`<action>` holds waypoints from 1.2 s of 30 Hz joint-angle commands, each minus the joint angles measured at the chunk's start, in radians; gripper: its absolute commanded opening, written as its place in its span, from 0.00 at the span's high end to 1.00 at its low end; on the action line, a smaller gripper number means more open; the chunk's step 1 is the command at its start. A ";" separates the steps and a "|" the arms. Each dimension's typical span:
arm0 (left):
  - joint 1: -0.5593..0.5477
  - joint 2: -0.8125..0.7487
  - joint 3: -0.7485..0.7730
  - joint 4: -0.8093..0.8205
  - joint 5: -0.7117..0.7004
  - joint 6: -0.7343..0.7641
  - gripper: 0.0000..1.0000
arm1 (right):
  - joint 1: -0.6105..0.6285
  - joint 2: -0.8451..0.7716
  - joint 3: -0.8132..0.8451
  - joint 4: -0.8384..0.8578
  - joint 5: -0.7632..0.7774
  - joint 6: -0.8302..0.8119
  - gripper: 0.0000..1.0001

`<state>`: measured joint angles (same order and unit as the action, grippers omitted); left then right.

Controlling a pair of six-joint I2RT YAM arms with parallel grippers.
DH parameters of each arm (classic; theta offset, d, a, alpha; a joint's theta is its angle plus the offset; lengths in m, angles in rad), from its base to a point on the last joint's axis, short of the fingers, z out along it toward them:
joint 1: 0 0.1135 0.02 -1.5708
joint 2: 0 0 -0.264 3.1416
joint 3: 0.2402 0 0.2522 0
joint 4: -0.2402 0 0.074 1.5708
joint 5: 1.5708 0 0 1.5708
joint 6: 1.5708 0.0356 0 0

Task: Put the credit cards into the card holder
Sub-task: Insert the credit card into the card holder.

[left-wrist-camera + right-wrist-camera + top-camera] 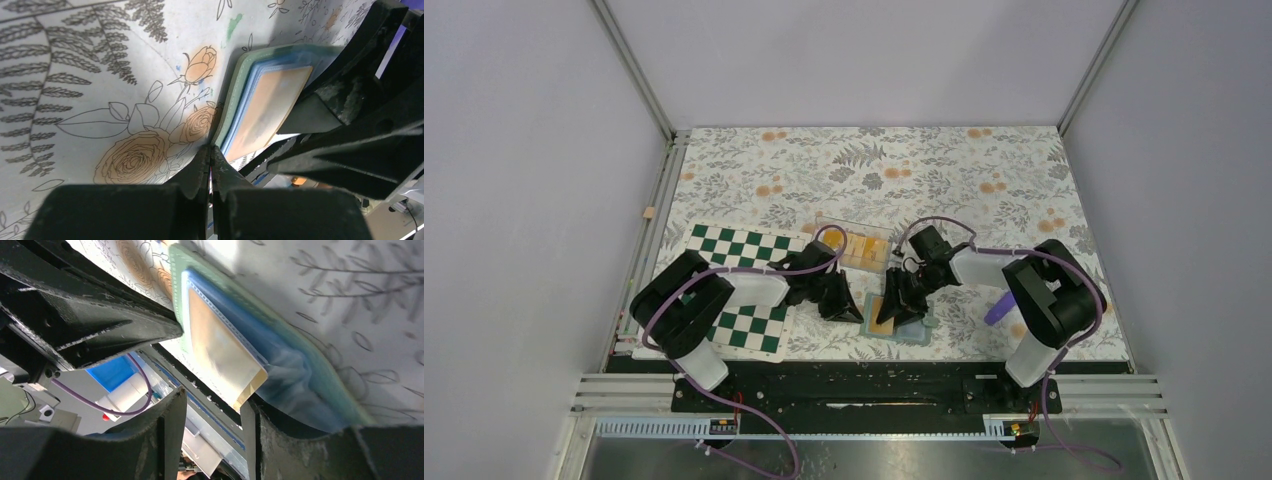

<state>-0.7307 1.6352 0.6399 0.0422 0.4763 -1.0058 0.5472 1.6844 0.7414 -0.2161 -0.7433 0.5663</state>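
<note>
One credit card (220,352) flat against the blue pocket of the card holder (280,335); tucked in or just on top, unclear. Several more cards (865,248) stacked in a clear tray (824,224) just behind the holder. Right claw (212,402) over the holder, released, fingers apart beside the card's free corner. Left claw (210,150) clenched on nothing, tips at the holder's left edge. Chequered board (744,285) left of the holder on the flowered table (984,180).
</note>
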 commanded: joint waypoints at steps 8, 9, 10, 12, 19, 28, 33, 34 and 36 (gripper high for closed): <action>-0.039 -0.012 0.051 -0.030 -0.063 0.009 0.93 | 0.076 0.010 0.099 0.008 0.019 0.031 0.48; -0.040 -0.029 0.051 -0.060 -0.083 0.017 0.90 | 0.076 -0.012 0.103 -0.037 0.047 0.016 0.46; -0.040 -0.047 0.053 -0.089 -0.101 0.023 0.84 | 0.077 -0.037 0.106 -0.065 0.081 0.006 0.44; -0.040 -0.087 0.060 -0.152 -0.149 0.039 0.72 | 0.076 -0.084 0.120 -0.163 0.145 -0.020 0.41; -0.037 -0.141 0.062 -0.172 -0.140 0.039 0.45 | 0.077 -0.170 0.137 -0.340 0.311 -0.086 0.33; -0.016 -0.066 -0.019 0.060 -0.048 -0.040 0.39 | 0.076 -0.133 0.102 -0.308 0.350 -0.115 0.41; -0.016 -0.029 -0.038 0.126 -0.022 -0.058 0.41 | 0.075 -0.047 0.087 -0.220 0.300 -0.115 0.56; -0.015 -0.029 -0.042 0.147 -0.011 -0.062 0.42 | 0.075 -0.032 0.084 -0.203 0.290 -0.113 0.59; -0.016 -0.036 -0.047 0.183 0.013 -0.066 0.46 | 0.076 -0.004 0.083 -0.181 0.277 -0.111 0.62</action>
<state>-0.7479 1.5864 0.6197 0.1295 0.4477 -1.0580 0.6159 1.6337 0.8349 -0.4625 -0.4511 0.4683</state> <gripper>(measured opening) 0.568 0.404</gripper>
